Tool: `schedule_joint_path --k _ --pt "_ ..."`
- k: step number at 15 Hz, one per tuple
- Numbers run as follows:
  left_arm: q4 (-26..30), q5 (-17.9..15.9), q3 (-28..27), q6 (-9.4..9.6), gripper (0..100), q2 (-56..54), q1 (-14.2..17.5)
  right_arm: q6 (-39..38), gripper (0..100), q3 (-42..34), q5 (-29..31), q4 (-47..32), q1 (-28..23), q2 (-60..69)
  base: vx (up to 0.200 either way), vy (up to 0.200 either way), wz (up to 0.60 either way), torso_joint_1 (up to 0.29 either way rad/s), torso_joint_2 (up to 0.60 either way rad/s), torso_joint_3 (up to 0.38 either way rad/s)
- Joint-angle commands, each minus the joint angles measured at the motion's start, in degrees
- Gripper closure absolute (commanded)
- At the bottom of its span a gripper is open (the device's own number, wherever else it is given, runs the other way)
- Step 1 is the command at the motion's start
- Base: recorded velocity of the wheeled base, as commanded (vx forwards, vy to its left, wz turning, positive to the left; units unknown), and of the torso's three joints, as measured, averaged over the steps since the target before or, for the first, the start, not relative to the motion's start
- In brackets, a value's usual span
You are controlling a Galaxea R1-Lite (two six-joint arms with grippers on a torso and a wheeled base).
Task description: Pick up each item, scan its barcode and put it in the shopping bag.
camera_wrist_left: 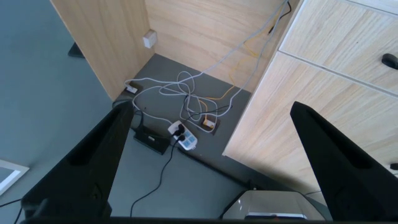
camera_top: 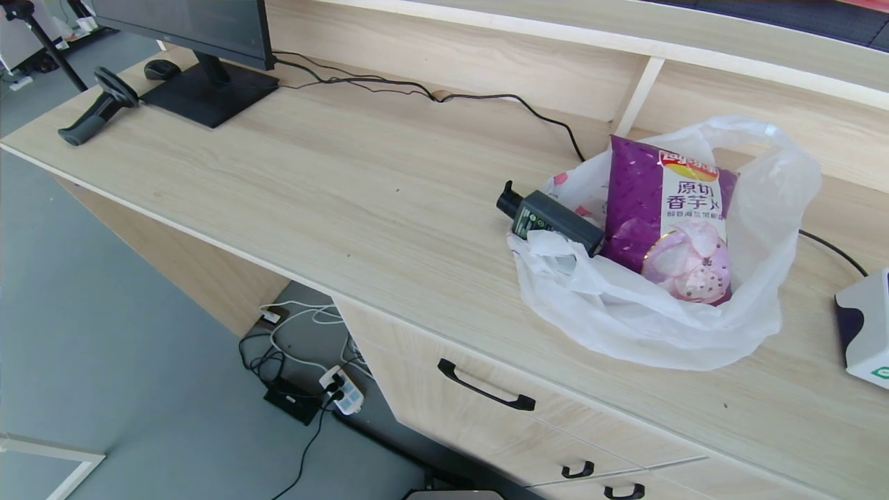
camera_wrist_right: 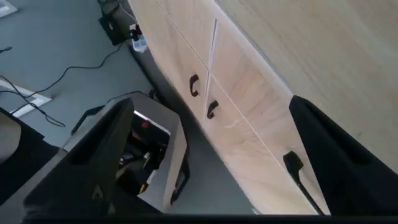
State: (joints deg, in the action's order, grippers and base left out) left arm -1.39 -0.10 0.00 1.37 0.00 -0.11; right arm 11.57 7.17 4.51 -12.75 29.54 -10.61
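Observation:
A white plastic shopping bag (camera_top: 667, 333) lies open on the wooden counter (camera_top: 361, 194) at the right. Inside it rests a purple chip bag (camera_top: 667, 215), and a dark bottle (camera_top: 552, 221) lies in the bag's mouth with its cap poking out toward the left. A black handheld scanner (camera_top: 94, 111) lies at the counter's far left corner. My left gripper (camera_wrist_left: 211, 109) is open with nothing in it, down beside the drawer front above the floor cables. My right gripper (camera_wrist_right: 211, 102) is open with nothing in it too, low in front of the drawers.
A monitor (camera_top: 201, 42) and a mouse (camera_top: 161, 68) stand at the back left. A black cable (camera_top: 486, 97) runs along the counter's back. A white device (camera_top: 865, 326) sits at the right edge. Drawer handles (camera_top: 486, 392) face front; a power strip (camera_wrist_left: 183, 135) lies on the floor.

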Motion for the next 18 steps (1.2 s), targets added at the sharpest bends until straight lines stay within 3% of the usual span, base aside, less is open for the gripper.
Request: schedule_joint_path --k 1,2,4,8,10,12,16,18 --pt "-0.02 0.01 0.0 0.04 0 0.09 0.02 -2.16 0 3.91 0.06 -1.84 -7.74 10.61 0.0 0.0 0.0 0.0 0.0 0.0" --pt "-0.02 0.01 0.0 -0.05 0 0.09 0.02 -5.06 0 5.4 0.24 -1.22 -13.19 9.2 0.0 0.0 0.0 0.0 0.0 0.0" --pt "-0.02 0.01 0.0 -0.05 0 0.09 0.02 -7.35 0 6.81 5.51 -1.31 -13.1 7.88 0.0 0.0 0.0 0.0 0.0 0.0" --pt "-0.02 0.01 0.0 0.04 0 0.09 -0.07 -8.23 0 9.0 7.79 -1.14 -13.81 5.95 0.0 0.0 0.0 0.0 0.0 0.0" --pt "-0.02 0.01 0.0 0.04 0 0.0 0.02 -11.83 0 12.87 6.39 -0.7 -19.78 -0.12 0.0 0.0 0.0 0.0 0.0 0.0" --pt "-0.02 0.01 0.0 -0.05 0 0.0 0.02 -11.66 0 7.33 5.16 -0.34 -20.31 5.51 0.0 0.0 0.0 0.0 0.0 0.0" --pt "-0.02 0.01 0.0 -0.05 0 0.09 0.02 -10.78 0 -0.22 7.71 10.47 -20.49 5.07 0.0 0.0 0.0 0.0 0.0 0.0" --pt "-0.02 0.01 0.0 -0.05 0 0.09 -0.07 -12.62 0 1.01 8.67 10.2 -23.39 1.99 0.0 0.0 0.0 0.0 0.0 0.0"
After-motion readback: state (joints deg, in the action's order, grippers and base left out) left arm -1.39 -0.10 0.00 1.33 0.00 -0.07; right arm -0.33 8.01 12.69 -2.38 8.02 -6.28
